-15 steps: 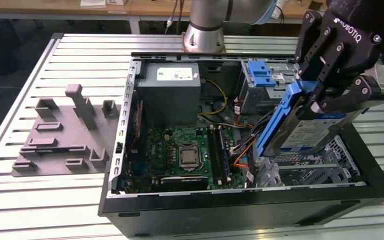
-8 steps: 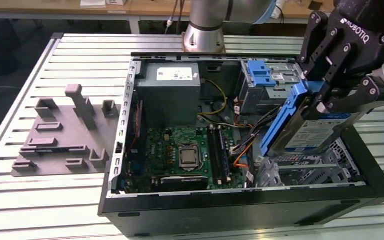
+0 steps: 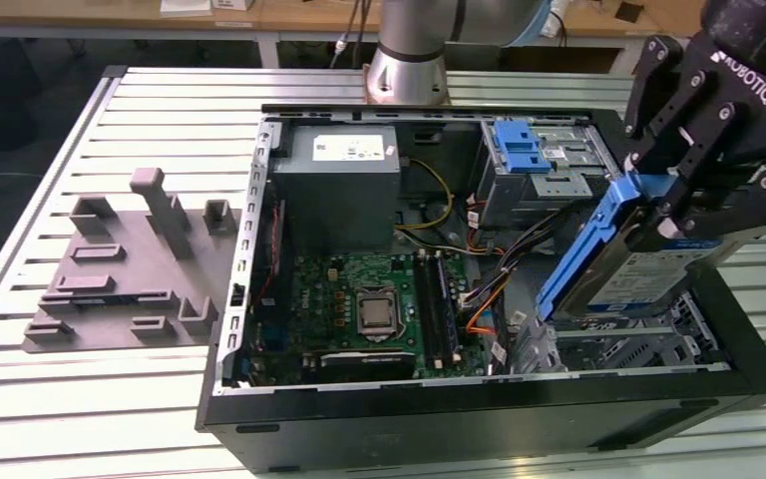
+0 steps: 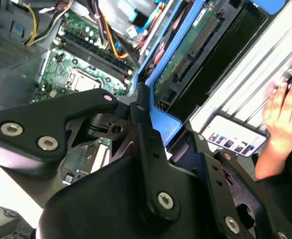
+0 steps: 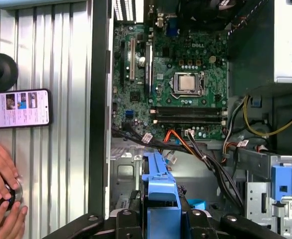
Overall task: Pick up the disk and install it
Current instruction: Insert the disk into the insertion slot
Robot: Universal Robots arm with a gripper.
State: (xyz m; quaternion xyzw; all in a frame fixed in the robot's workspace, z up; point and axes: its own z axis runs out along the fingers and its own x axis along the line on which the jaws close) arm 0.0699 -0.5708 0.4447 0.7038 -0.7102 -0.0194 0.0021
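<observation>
Our end effector point(image 3: 658, 215) is closed on the disk point(image 3: 622, 274), gripping the upper end of its blue rail frame. Both wrist views show that frame pinched in the black linkage. The disk hangs on edge and tilted, label side toward the exterior camera, circuit-board side toward the second wrist view. It is above the corner of the open case point(image 3: 490, 419) at the exterior view's right, over the empty bay point(image 3: 642, 344). Its lower end is near the bay's rim; we cannot tell whether it touches. We judge it not yet seated.

The case lies on its side on the slatted counter point(image 3: 91, 399), with the motherboard point(image 5: 186, 84) exposed. A bundle of cables point(image 5: 191, 144) runs between the board and the bay, just beside the disk's lower end.

Risks, as we judge them:
- Skew. The disk is tilted relative to the bay, so a rail could catch on the cage wall and jam rather than slide.
- Cables. The bundle sits close to the bay mouth, so a wire could be trapped under the frame or a connector tugged.
- Grip. The hold is at one end only and on plastic, so a side load at the far end could twist the disk in the grasp or flex the frame.
- People. A person's hands point(image 5: 1, 199) rest on the counter just outside the case wall, beside a phone point(image 5: 17, 108). A sideways swing of the arm could bring contact.
</observation>
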